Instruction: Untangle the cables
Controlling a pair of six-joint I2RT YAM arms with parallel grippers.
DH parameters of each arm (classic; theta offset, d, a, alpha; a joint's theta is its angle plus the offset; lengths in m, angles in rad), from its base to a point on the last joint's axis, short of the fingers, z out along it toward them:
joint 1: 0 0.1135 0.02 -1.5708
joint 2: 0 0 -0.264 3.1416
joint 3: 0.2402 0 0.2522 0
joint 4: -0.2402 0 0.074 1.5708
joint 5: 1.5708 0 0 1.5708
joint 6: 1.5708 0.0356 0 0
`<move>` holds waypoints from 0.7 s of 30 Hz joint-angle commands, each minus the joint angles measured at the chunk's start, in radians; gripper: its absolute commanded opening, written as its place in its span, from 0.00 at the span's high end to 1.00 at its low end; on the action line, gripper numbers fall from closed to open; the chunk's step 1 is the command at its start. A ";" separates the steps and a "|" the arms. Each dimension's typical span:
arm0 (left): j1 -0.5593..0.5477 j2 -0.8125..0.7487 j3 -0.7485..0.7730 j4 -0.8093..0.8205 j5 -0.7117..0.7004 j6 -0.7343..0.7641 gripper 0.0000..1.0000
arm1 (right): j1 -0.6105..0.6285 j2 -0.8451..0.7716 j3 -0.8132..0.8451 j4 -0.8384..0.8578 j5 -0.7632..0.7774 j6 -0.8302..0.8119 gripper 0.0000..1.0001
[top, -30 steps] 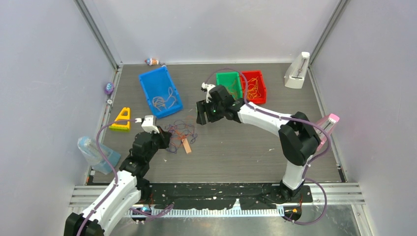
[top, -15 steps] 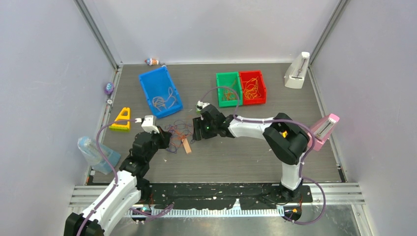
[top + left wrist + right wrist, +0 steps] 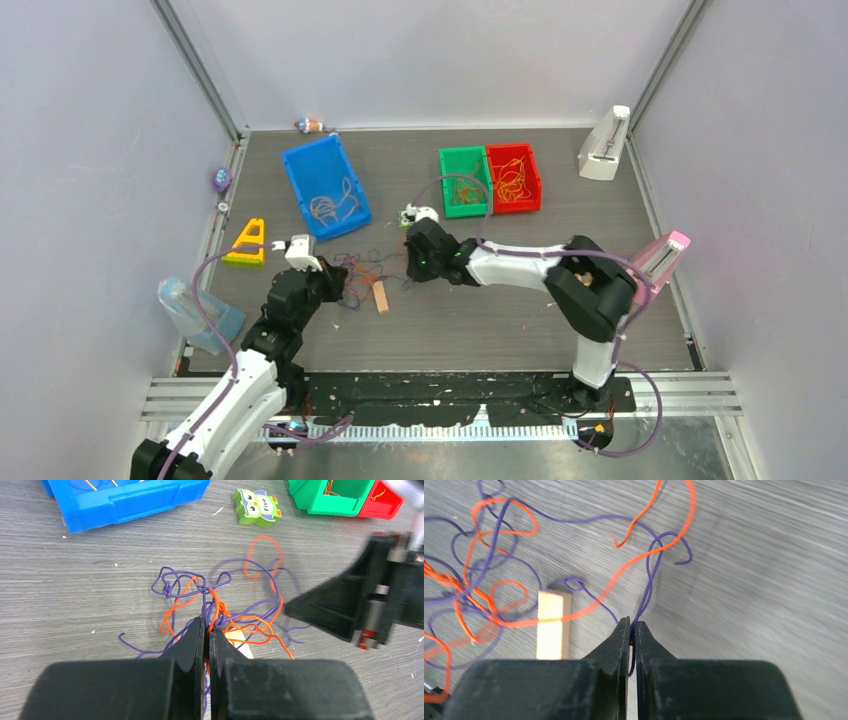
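Though top view hides the grips, wrist views show left gripper [image 3: 206, 626] clamped on cables [image 3: 216, 605], right gripper [image 3: 631, 629] pinching a purple one.

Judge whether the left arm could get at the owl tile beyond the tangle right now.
Probably yes, once it lets go: the left gripper is shut on the cables, and only those thin strands lie between it and the owl tile.

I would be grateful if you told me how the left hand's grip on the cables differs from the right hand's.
The left hand pinches the tangle's middle, orange and purple strands together; the right hand pinches only purple strand, out at its edge. Both are shut on the cables.
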 commanded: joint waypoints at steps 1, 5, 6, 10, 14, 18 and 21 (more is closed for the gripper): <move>-0.001 -0.048 0.074 -0.049 -0.007 -0.053 1.00 | -0.003 -0.314 -0.137 0.028 0.227 0.013 0.95; -0.001 -0.053 0.187 -0.202 0.018 -0.077 0.98 | -0.050 -0.586 -0.276 -0.043 0.342 0.023 0.95; -0.001 -0.050 0.210 -0.239 0.003 -0.074 0.98 | -0.090 -0.629 -0.304 -0.101 0.375 0.026 0.95; 0.001 -0.039 0.221 -0.307 -0.128 -0.102 0.97 | -0.330 -0.868 -0.384 -0.245 0.328 0.024 0.95; 0.001 -0.022 0.184 -0.318 -0.204 -0.174 0.97 | -0.544 -1.078 -0.434 -0.329 0.324 -0.008 0.95; 0.001 -0.002 0.193 -0.433 -0.380 -0.288 0.90 | -0.648 -1.131 -0.406 -0.438 0.441 0.020 0.95; 0.001 0.021 0.204 -0.516 -0.488 -0.324 0.60 | -0.672 -1.148 -0.386 -0.483 0.493 0.046 0.95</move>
